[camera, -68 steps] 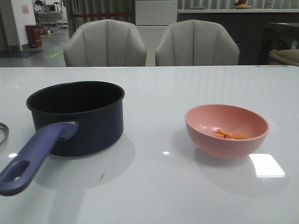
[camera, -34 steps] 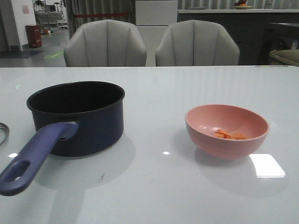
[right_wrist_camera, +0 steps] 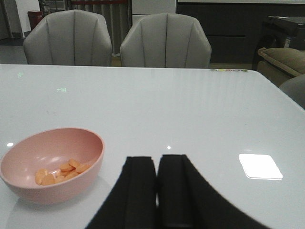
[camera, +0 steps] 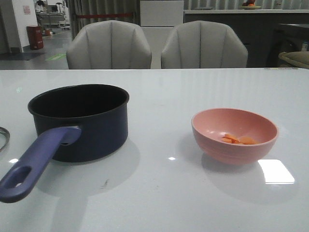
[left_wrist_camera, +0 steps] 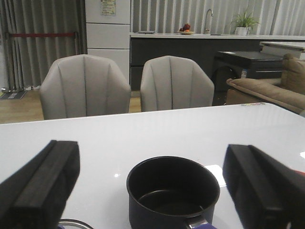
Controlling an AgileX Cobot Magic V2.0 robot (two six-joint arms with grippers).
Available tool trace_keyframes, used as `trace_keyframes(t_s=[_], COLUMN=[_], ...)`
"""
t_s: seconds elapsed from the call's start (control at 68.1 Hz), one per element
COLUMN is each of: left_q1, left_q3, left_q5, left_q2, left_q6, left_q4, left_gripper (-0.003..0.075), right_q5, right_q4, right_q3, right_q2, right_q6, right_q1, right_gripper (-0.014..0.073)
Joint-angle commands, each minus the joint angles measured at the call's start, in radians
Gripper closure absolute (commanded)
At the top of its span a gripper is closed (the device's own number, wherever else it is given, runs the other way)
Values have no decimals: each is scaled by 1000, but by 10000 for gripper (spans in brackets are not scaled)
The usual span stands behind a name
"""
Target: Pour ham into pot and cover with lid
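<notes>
The dark navy pot (camera: 79, 121) stands empty at the table's left, its purple-blue handle (camera: 34, 162) pointing to the near edge. It also shows in the left wrist view (left_wrist_camera: 173, 193). The ham (camera: 236, 139), several orange-pink slices, lies in a pink bowl (camera: 234, 134) at the right; the right wrist view shows the ham (right_wrist_camera: 59, 172) too. Only a sliver of the lid's metal rim (camera: 4, 137) shows at the left edge, and in the left wrist view (left_wrist_camera: 76, 223). My left gripper (left_wrist_camera: 152, 186) is open wide, on the near side of the pot. My right gripper (right_wrist_camera: 157, 167) is shut and empty, beside the bowl.
Two grey chairs (camera: 108, 46) (camera: 203, 46) stand behind the table's far edge. A bright light reflection (camera: 275, 171) lies on the glossy white table (camera: 164, 96) near the bowl. Neither arm shows in the front view.
</notes>
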Motion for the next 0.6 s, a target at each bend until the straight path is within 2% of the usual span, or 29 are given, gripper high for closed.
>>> trace_keyframes(t_s=[0.0, 0.132, 0.587], left_q1=[-18, -18, -18], left_q3=[-8, -2, -2], left_q5=[-87, -51, -55], left_q2=[-10, -11, -11], left_q6=[2, 2, 2], left_q4=[-5, -5, -5], left_gripper=[85, 85, 85], right_q5=[-89, -89, -89], right_q4=[-8, -8, -8], right_q3=[-6, -6, -6], right_q2=[-20, -20, -20], right_q6=[1, 1, 1], right_q1=[2, 2, 2], right_gripper=[432, 432, 432])
